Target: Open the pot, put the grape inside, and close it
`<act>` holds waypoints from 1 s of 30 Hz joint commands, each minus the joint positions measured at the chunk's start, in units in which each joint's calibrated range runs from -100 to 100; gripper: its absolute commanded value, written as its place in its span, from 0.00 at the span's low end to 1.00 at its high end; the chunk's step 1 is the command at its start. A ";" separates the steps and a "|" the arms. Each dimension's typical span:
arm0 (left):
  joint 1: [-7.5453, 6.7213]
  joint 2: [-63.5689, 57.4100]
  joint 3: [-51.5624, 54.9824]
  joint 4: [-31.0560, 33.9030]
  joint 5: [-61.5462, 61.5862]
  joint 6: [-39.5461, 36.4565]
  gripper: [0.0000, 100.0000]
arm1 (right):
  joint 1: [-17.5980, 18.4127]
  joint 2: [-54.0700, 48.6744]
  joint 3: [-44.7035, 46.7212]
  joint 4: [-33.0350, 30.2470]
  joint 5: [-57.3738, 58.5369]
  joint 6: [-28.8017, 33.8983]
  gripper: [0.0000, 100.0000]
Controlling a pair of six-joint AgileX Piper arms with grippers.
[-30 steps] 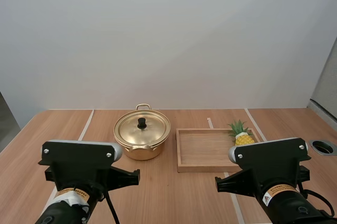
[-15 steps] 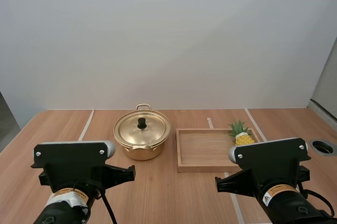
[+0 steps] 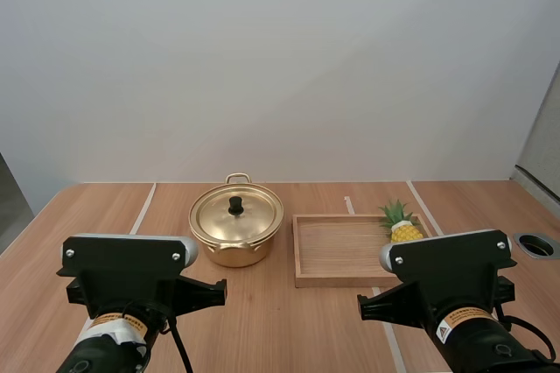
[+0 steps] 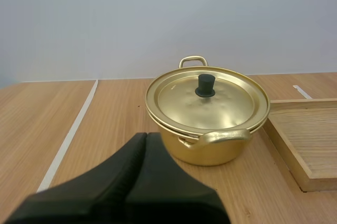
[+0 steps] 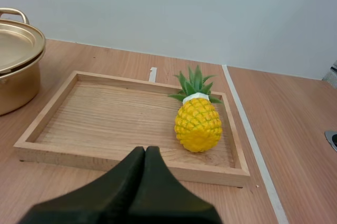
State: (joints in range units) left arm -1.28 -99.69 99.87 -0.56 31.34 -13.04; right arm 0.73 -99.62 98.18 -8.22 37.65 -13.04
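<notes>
Lid (image 4: 226,105) on gold pot (image 4: 216,154), seemingly toy pineapple (image 5: 198,124) in wooden tray (image 5: 105,156), left claw (image 4: 145,139) and right claw (image 5: 146,153) closed, empty.

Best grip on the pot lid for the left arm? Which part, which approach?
Grip the black knob at the centre of the lid, coming straight down from above. It stands upright and narrow, the only raised part of the shallow dome; the rim lies flush on the pot. The left gripper is shut, so open it first.

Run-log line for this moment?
pot: lid on | pineapple: in wooden tray | left claw: shut, short of pot | right claw: shut, short of tray
</notes>
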 commanded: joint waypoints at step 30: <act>0.09 -0.31 0.13 -0.96 -1.87 0.00 0.00 | -0.27 -0.38 1.82 3.69 -5.18 -0.37 0.00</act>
State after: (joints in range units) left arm -1.28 -99.69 99.87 -0.56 31.26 -13.04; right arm 0.73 -99.62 99.86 -4.75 34.22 -13.04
